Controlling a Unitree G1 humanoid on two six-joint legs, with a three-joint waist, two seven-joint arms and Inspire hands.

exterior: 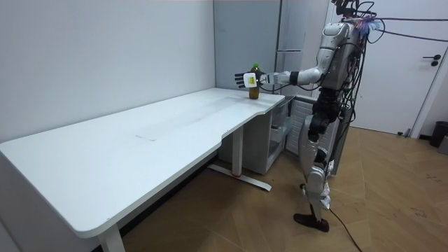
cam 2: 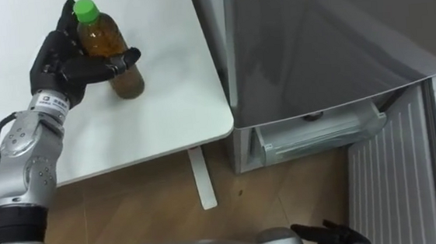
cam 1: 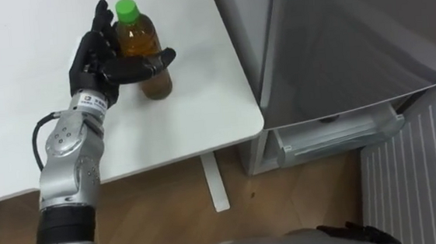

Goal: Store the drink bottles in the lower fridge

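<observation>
A tea bottle (cam 1: 143,46) with amber drink and a green cap stands upright near the right end of the white table (cam 1: 201,100). My left hand (cam 1: 100,57) is on it: the thumb lies across the bottle's front and the fingers rise behind it. In the room view I stand at the table's end beside the fridge, left arm stretched out to the bottle (exterior: 254,85). My right hand (cam 2: 328,235) hangs low at the bottom edge, fingers relaxed and holding nothing. The lower fridge (cam 1: 336,140) stands open to the right of the table.
The grey upper fridge door (cam 1: 352,41) is closed just right of the table edge. A white ribbed panel (cam 1: 414,181) of the open lower door juts out at the right. Wooden floor and a table leg (cam 1: 213,181) lie below.
</observation>
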